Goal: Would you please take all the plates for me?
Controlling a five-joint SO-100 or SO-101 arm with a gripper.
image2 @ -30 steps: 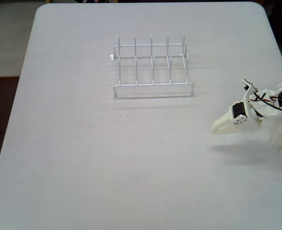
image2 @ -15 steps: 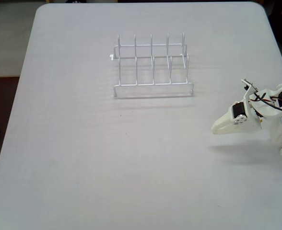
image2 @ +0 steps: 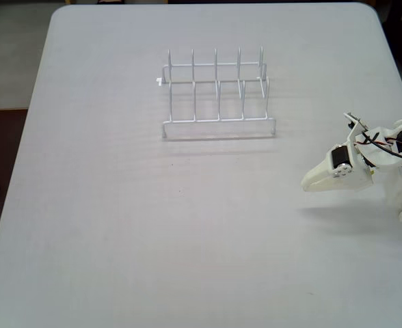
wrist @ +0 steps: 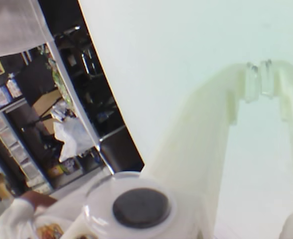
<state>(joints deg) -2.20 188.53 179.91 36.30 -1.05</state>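
The gripper (image2: 307, 183) hangs low over the table (image2: 119, 225) at the right edge of the fixed view, its two fingertips (wrist: 252, 82) pressed together with nothing between them. One white wire rack (image2: 218, 96) stands well apart, up and to the left. No plate shows in either view.

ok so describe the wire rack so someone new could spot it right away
On the pale grey table in the fixed view, look to the far half, a little left of the middle. The white wire rack stands there alone, its thin upright rods forming empty slots, well apart from the white gripper at the right edge.
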